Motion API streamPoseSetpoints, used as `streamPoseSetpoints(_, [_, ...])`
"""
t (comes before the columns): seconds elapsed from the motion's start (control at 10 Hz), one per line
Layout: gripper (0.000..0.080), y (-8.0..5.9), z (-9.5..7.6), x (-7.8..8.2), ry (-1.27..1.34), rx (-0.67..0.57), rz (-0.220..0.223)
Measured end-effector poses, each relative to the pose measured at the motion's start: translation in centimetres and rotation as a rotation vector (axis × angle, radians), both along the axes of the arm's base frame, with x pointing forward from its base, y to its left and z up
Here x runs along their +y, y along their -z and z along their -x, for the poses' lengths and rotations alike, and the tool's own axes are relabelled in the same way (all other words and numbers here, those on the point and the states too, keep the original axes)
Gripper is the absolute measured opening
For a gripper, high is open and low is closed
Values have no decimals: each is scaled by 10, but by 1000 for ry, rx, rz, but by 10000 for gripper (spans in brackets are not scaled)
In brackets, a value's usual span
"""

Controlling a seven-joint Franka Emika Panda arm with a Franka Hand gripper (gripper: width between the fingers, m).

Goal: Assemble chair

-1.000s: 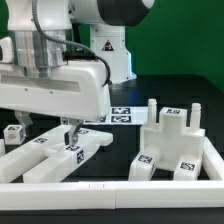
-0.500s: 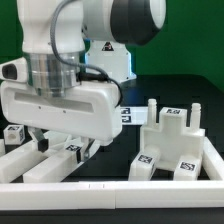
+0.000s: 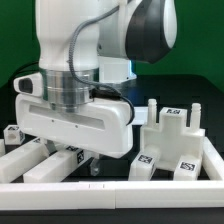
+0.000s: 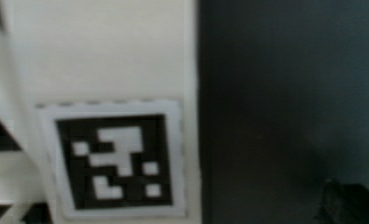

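**Gripper low over tagged bar; grip open**

Far on exterior view's left: small tagged block (image 3: 12,133). Beside it, long white bars (image 3: 28,162) lying flat, side by side, long axes slanting away toward exterior view's right.

Next along: tagged bar (image 3: 72,158), directly beneath gripper (image 3: 84,150). Hand body low and close above, fingertips showing beneath. Wrist view filled by one white bar face, tag (image 4: 110,160) square to camera, dark table (image 4: 287,110) along one long edge.

Released or clenched: released. Contact with bar: cannot tell.

Judged: a grasp needs fingers straddling bar's short width, across long axis. Neighbouring bars just beside, likely nudged on closing.

Right of gripper, well apart: pegged slab piece (image 3: 176,140), pegs upright, out of the way. Across front: border rail (image 3: 110,186), near bar ends.
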State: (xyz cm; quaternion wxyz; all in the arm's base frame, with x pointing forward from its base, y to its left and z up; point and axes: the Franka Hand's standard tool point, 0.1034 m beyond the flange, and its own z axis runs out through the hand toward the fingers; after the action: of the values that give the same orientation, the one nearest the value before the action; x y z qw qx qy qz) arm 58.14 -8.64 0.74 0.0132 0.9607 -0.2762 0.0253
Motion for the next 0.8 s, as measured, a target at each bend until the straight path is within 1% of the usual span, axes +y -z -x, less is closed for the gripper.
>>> streamPoseSetpoints(0.1, [523,0,0,-1,4,0,0])
streamPoseSetpoints(0.2, [523,0,0,-1,4,0,0])
streamPoseSetpoints(0.3, [384,0,0,-2,5,0,0])
streamPoseSetpoints(0.4, [280,0,0,-2,6,-1,0])
streamPoseSetpoints(0.5, [280,-2,0,-4,0,2,-2])
streamPoseSetpoints(0.6, [281,-11,0,-11,-8,-1,-5])
streamPoseSetpoints(0.7, [281,-23,2,-14,-6,-10,-12])
streamPoseSetpoints(0.8, [281,-37,2,-12,-2,-17,-30])
